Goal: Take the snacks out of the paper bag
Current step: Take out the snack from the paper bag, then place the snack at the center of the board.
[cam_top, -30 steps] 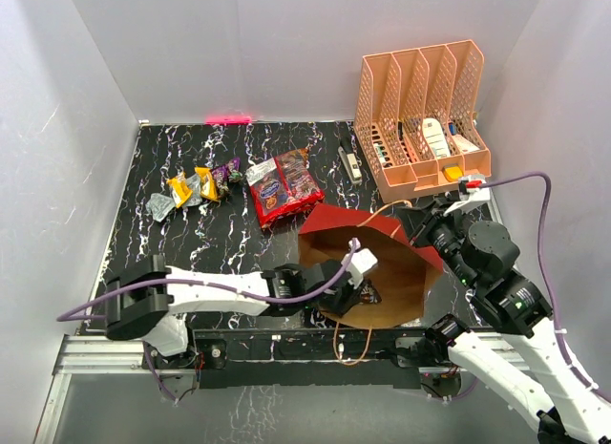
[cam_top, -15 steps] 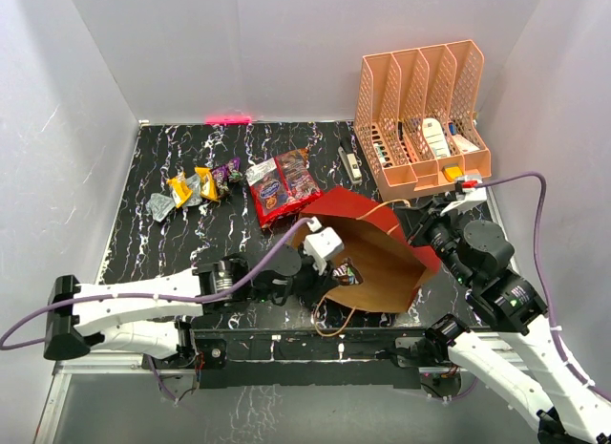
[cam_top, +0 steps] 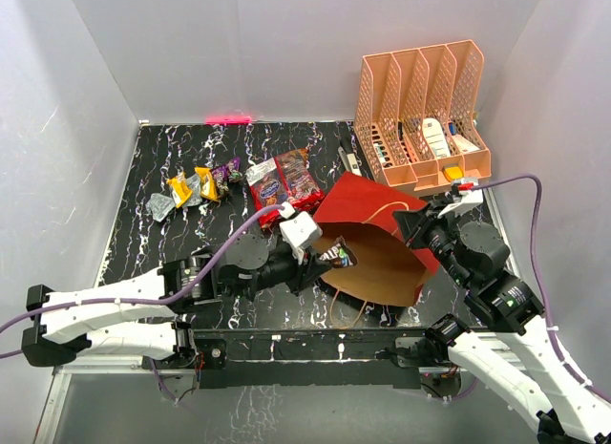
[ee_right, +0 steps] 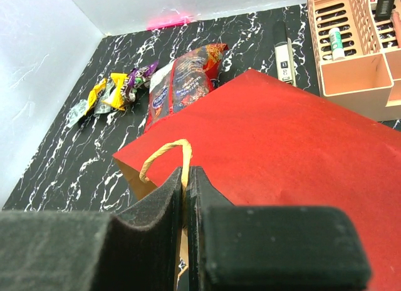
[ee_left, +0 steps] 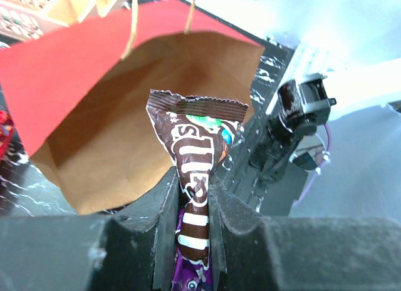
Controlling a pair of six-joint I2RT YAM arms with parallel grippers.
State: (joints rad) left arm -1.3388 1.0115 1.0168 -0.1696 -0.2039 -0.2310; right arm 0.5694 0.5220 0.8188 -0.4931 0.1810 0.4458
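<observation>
The paper bag [cam_top: 382, 258], red outside and brown inside, lies tilted at the front right with its mouth facing left. My left gripper [cam_top: 323, 256] is just outside the mouth, shut on a brown snack packet [cam_top: 337, 254]. In the left wrist view the brown packet [ee_left: 199, 147] sticks up between the fingers [ee_left: 164, 197], a purple packet [ee_left: 191, 266] is pinched below it, and the bag's inside [ee_left: 119, 122] is behind. My right gripper [ee_right: 186, 175] is shut on the bag's cord handle [ee_right: 164, 154]. One red snack bag and several small packets [cam_top: 196, 186] lie on the table.
An orange slotted rack [cam_top: 420, 110] with white and dark items stands at the back right. A dark slim object [cam_top: 350, 163] lies left of it. White walls close in the black marbled table [cam_top: 153, 243] on three sides.
My left gripper has pulled back out of the bag toward the left, with the brown packet in it. The bag has tipped back and to the right. The right gripper keeps hold of the handle.
</observation>
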